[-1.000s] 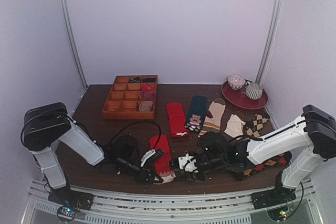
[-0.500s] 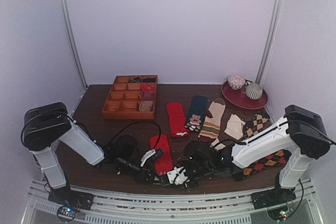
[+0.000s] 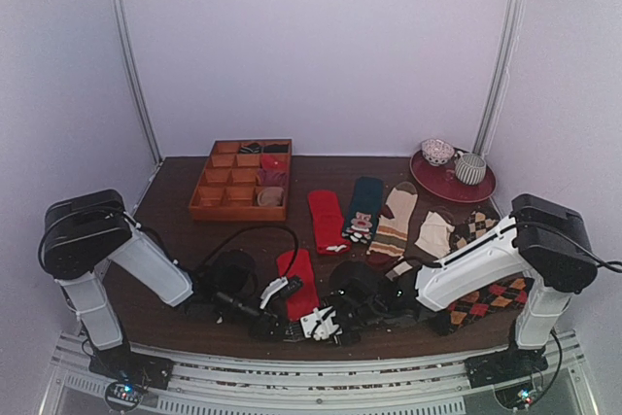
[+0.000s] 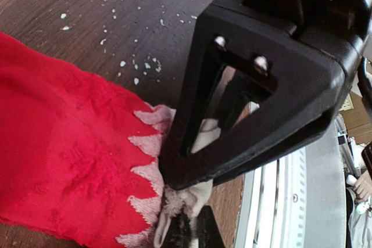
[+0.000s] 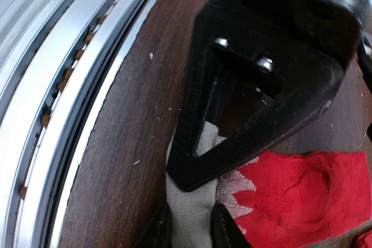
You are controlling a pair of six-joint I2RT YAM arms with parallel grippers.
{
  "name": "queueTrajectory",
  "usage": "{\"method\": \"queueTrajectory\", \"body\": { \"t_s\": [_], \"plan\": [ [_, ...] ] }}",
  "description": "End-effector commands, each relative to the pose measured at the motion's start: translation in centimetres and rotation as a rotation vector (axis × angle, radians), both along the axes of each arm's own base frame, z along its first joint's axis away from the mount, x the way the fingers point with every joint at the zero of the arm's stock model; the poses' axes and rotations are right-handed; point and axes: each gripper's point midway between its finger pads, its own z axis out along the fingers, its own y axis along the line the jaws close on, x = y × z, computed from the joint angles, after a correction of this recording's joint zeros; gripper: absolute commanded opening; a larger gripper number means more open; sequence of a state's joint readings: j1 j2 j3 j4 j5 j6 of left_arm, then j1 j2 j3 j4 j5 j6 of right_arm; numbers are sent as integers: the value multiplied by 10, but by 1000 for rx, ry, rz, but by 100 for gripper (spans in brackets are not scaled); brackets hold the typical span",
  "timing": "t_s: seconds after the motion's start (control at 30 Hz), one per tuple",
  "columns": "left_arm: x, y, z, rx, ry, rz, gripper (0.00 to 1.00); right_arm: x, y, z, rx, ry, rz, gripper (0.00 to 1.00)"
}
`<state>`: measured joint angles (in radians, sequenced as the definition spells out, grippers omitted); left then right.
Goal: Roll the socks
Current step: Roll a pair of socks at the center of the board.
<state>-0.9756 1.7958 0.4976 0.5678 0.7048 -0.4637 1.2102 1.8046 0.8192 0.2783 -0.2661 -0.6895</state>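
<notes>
The red sock with the cream end (image 3: 301, 279) lies flat near the front edge of the table (image 3: 175, 211), between the two arms. The left claw (image 4: 183, 233) is pinched tight on the cream end, and the right claw (image 5: 192, 227) has its tips close together with the same cream cloth squeezed between them. The other socks (image 3: 364, 203) lie in a row farther back, beside the wooden tray (image 3: 238, 191).

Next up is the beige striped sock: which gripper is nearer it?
Right. The right gripper is in front of the beige striped sock, to its left; the left gripper is further left.
</notes>
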Motion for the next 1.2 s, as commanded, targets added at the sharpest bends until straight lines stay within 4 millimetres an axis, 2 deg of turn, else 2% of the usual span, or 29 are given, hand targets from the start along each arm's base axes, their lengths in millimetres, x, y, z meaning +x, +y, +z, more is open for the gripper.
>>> {"method": "queueTrajectory", "body": {
  "t_s": [0.0,0.1,0.2,0.33,0.47,0.57,0.63,0.7,0.77,0.87,0.9,1.0,1.07,1.1,1.17],
  "plan": [
    [-39,65,-67,338,173,5,0,1,-28,-39,-156,63,-97,18],
    [-32,61,-59,316,117,14,0,-1,-39,-51,-201,140,-160,6],
    [-11,53,-37,275,-22,45,2,-13,-45,-53,-206,289,-194,0],
    [35,43,20,182,-306,169,22,-26,-45,-45,-172,552,-234,0],
    [68,43,84,63,-563,286,29,-40,-46,-46,-197,874,-286,0],
    [77,45,124,-52,-711,339,35,-41,-53,-58,-289,1050,-387,0],
    [75,48,140,-128,-767,352,49,-34,-56,-64,-322,1130,-468,0],
    [72,51,146,-170,-803,357,56,-27,-57,-66,-334,1236,-549,0],
    [72,54,143,-177,-819,363,65,-18,-60,-66,-322,1337,-621,0],
    [73,61,142,-209,-832,410,94,-14,-61,-65,-306,1429,-660,0],
    [73,63,145,-239,-833,431,98,-14,-61,-64,-309,1452,-664,0],
    [64,68,152,-347,-847,446,98,-12,-59,-65,-321,1504,-692,0],
    [53,62,152,-389,-863,374,98,-9,-60,-67,-328,1525,-718,0],
    [48,55,150,-389,-864,317,93,-8,-61,-69,-332,1533,-733,0],
    [44,35,133,-336,-839,189,75,-5,-63,-73,-338,1537,-762,0]
  ]
}}
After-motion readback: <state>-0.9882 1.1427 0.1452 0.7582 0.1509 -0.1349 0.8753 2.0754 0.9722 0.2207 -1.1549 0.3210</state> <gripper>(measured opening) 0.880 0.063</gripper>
